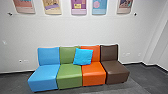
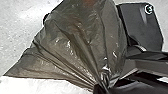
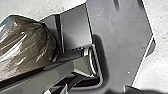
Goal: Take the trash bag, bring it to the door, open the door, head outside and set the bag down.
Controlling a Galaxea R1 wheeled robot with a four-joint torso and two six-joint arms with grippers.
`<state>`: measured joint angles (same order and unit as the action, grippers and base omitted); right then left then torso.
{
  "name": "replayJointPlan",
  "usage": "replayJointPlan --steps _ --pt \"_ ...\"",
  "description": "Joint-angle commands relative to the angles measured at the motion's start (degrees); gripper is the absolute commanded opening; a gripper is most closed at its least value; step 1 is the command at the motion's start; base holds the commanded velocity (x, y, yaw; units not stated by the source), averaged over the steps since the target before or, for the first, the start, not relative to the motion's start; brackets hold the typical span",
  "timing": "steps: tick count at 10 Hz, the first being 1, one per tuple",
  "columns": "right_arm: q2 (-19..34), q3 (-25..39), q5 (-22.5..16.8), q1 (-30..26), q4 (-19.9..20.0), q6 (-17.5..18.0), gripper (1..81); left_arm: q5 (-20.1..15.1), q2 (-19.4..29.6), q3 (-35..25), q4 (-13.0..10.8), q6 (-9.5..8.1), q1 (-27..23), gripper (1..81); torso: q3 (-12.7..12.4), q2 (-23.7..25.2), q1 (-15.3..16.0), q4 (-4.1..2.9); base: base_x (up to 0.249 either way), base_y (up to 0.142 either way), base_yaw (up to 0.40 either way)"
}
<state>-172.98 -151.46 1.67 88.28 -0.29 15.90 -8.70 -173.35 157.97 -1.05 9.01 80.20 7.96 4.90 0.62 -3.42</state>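
The brown see-through trash bag (image 2: pixel 80 42) was held by its bunched-up neck in the left pincer (image 2: pixel 100 88), which was closed on the thin plastic. The rest of the bag was spread out from there, near the robot's dark base plate (image 3: pixel 120 50). It could not be told if the right pincer (image 3: pixel 58 89) was wide or narrow.

The carrying part seemed to be in hand, with the bag not yet put down. At twelve o'clock, four soft chairs were lined up near the white wall (image 1: pixel 75 30): the light blue chair (image 1: pixel 45 75) at eleven, the green chair (image 1: pixel 69 75) and the orange chair (image 1: pixel 93 75) about twelve, and the dark brown chair (image 1: pixel 115 71) at one. A bright blue cushion (image 1: pixel 83 57) was leaned on the green and orange backs. Dark floor (image 1: pixel 143 77) was seen toward two o'clock.

For a good carry, the bag's neck had to be pinched tight, as thin plastic could be pulled loose or ripped. Slow, wide turns were needed, so the bag would not be swung about. It was best lifted clear of the floor and held a little away from the plate's hard edges. Lots of room had to be left by the chairs.
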Motion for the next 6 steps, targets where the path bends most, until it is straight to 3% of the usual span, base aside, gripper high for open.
replayJointPlan --steps 1,6 --pt "-0.19 0.56 -3.25 -2.10 -0.76 -0.16 81.1 -3.69 0.11 0.06 -0.09 0.40 -3.07 1.0 0.00 0.00 0.00 0.00 0.000 0.000 -0.230" --pt "-0.37 0.65 -3.34 -2.27 -0.67 -0.16 81.1 -3.77 0.02 0.06 -0.27 0.40 -3.34 1.0 0.00 0.00 0.00 0.00 0.000 0.000 -0.240"
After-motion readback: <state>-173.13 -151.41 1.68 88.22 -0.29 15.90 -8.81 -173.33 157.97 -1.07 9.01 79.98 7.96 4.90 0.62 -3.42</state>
